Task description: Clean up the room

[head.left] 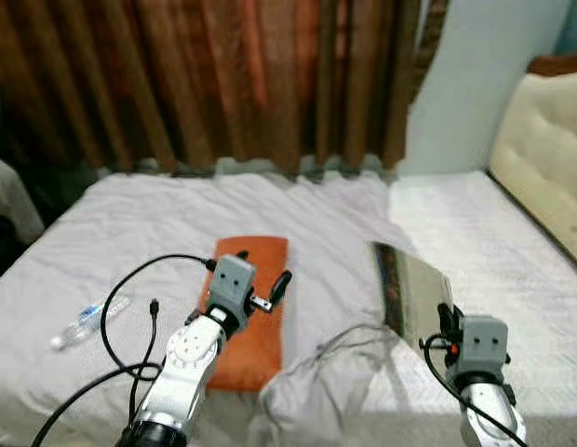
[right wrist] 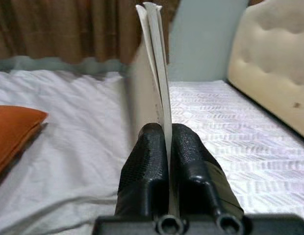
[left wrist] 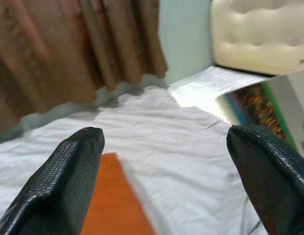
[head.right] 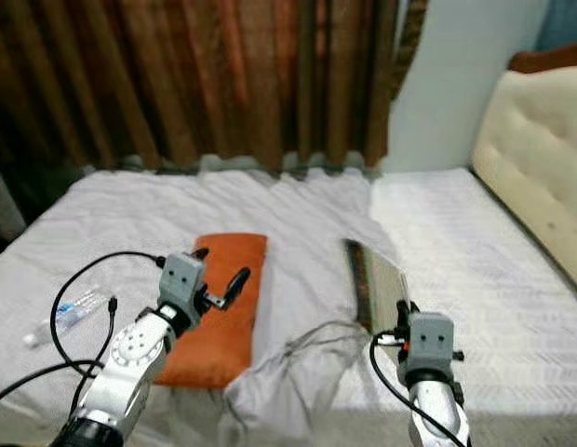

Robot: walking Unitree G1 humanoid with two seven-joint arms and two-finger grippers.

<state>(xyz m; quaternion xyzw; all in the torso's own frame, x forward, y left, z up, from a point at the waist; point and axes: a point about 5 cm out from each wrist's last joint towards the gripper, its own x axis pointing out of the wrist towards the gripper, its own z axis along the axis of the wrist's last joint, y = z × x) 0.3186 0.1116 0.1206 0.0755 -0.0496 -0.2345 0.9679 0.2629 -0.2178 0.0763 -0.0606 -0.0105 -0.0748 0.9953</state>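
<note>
An orange pillow (head.left: 261, 256) lies on the bed (head.left: 158, 223), near its front edge. My left gripper (head.left: 261, 270) hovers well above the pillow, open, with nothing between its fingers (left wrist: 68, 176). To the right, a thin book (head.left: 414, 289) with a colourful cover stands on edge above the sheet. My right gripper (right wrist: 166, 142) is shut on the book's (right wrist: 152, 58) near edge and holds it upright. A clear plastic bottle (head.left: 88, 321) lies on the sheet at the left.
A crumpled fold of grey sheet (head.left: 326, 382) bunches at the front edge between my arms. Brown curtains (head.left: 223, 84) hang behind the bed. A cream padded headboard (head.left: 549, 149) stands at the right. A black cable (head.left: 116, 307) loops from my left arm.
</note>
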